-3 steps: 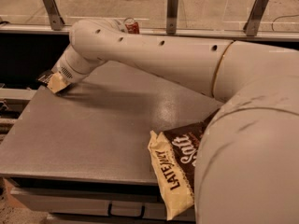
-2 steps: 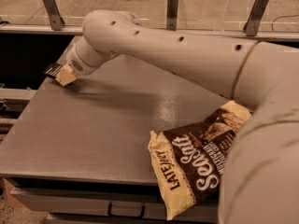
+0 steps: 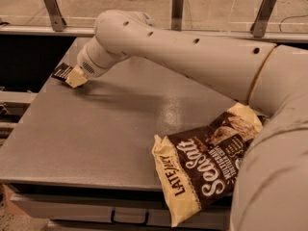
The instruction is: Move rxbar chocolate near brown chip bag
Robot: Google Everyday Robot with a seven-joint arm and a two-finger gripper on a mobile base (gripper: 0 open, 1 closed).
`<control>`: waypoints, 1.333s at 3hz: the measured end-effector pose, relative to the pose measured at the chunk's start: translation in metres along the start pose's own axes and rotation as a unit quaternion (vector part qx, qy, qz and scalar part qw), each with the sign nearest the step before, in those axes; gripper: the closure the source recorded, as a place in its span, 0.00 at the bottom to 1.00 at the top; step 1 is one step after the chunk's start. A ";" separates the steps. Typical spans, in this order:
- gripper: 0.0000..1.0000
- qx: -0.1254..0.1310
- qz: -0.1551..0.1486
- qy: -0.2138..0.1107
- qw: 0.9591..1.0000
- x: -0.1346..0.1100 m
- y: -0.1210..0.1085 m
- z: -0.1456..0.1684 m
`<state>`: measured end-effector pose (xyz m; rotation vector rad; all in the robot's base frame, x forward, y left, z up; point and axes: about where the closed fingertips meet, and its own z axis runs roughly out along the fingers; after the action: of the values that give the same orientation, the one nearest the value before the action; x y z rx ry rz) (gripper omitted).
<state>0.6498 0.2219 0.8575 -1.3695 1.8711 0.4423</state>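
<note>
The rxbar chocolate [image 3: 61, 72] is a small flat black wrapper at the table's far left edge, sticking out from my gripper [image 3: 72, 76]. The gripper looks shut on it and holds it just above the grey table [image 3: 96, 129]. The cream fingertip [image 3: 77, 77] covers the bar's right end. The brown chip bag [image 3: 207, 167], dark brown and cream with "Sea Salt" and "LATE JULY" lettering, lies at the table's front right corner, partly over the front edge. The bar is far from the bag, across the table to its upper left.
My arm [image 3: 192, 52] spans the back of the table from right to left. A railing with metal posts [image 3: 178, 8] runs behind the table. A drawer handle [image 3: 129, 219] shows below the front edge. A dark gap lies left of the table.
The gripper with the black bar has moved a little to the right and away from the left edge. The arm has swung so that more of the chip bag shows.
</note>
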 end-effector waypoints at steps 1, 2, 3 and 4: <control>1.00 0.028 -0.007 0.014 0.999 0.004 -0.018 -0.026; 1.00 0.082 -0.010 0.053 0.995 0.028 -0.047 -0.090; 1.00 0.128 0.009 0.111 0.986 0.068 -0.062 -0.155; 1.00 0.157 0.053 0.173 0.971 0.122 -0.060 -0.206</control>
<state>0.6114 -0.0162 0.9105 -1.1896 2.1933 -0.0506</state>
